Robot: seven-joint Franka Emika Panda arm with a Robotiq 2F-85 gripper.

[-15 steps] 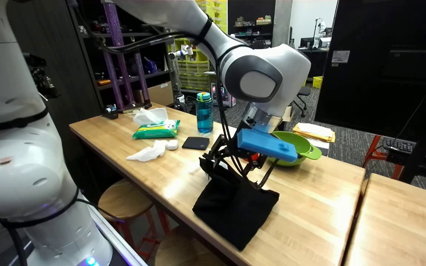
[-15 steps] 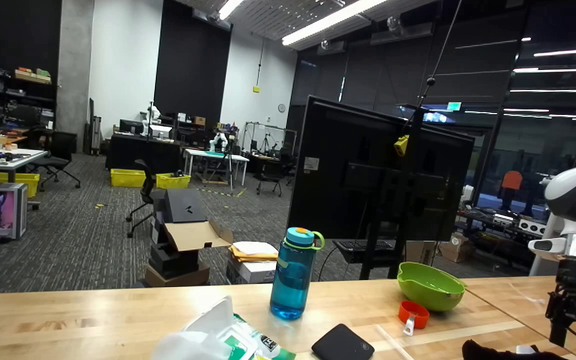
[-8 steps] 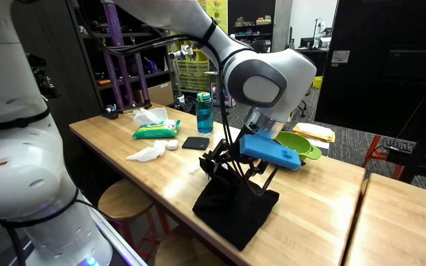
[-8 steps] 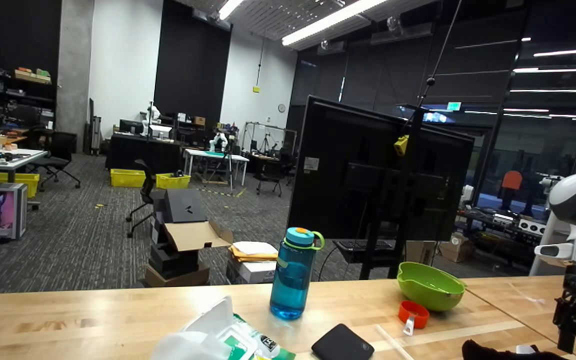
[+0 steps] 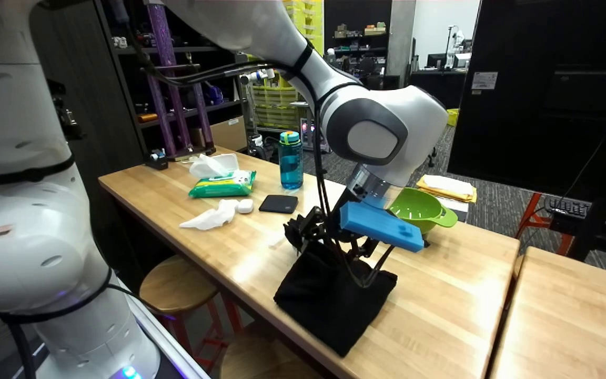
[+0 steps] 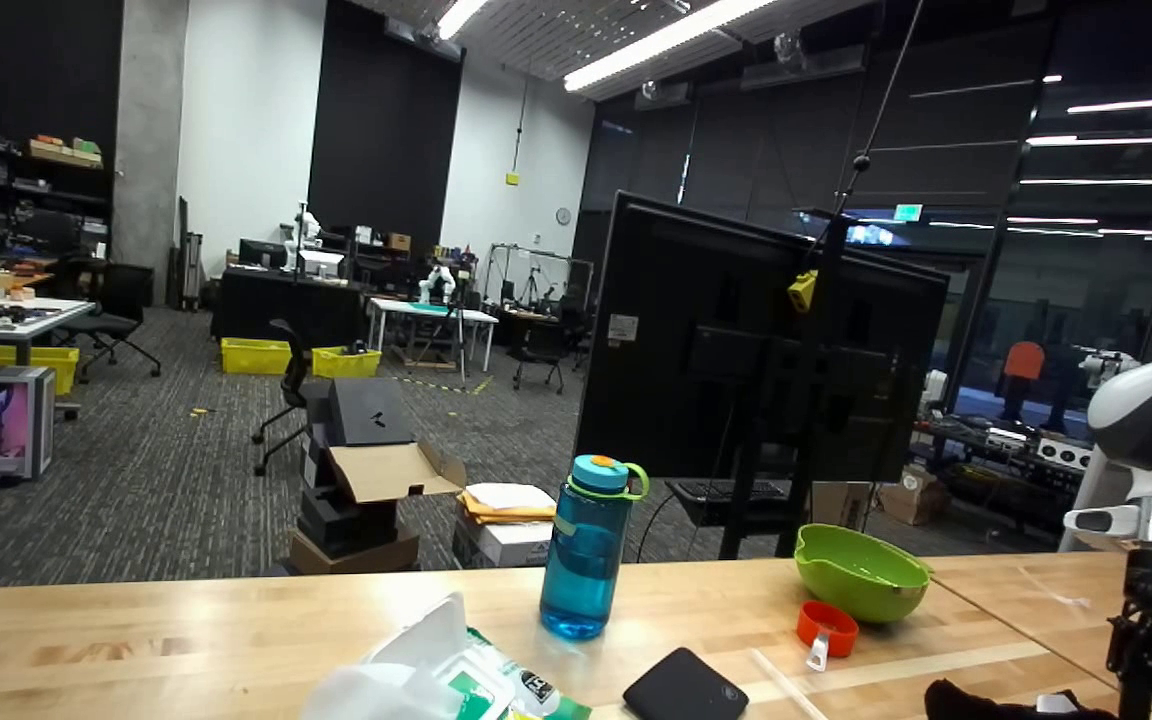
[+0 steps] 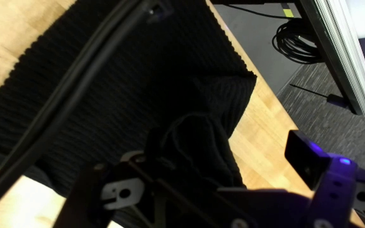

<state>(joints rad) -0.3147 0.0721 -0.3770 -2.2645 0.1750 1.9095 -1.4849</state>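
Hand, wrist view: spreading both fingers wide, straddling a raised fold, visibly gripping nothing; too dark for telling contact with the fold.
Black cloth, wrist view: lying ribbed and mostly flat on the surface, pointing one corner almost to the edge, bunching up between the fingers.
Cables, wrist view: crossing above the cloth, possibly snagging fabric through hanging so loosely.
Black cloth, in an exterior view: lying along the long edge above the wooden stools, away from the end corners.
Hand, in an exterior view: hanging low over the bunched end, hiding its fingertips partly behind cables.
Fold: possibly slipping free, if pinched thinly or off-centre.
Long edge: possibly losing the cloth over the side, if dragging toward the stools.
Green bowl and red cup, in an exterior view: standing just beside each other near the far edge, risking a knock from any wide swing.
Hand, in an exterior view: showing only in part, not revealing the finger gap.
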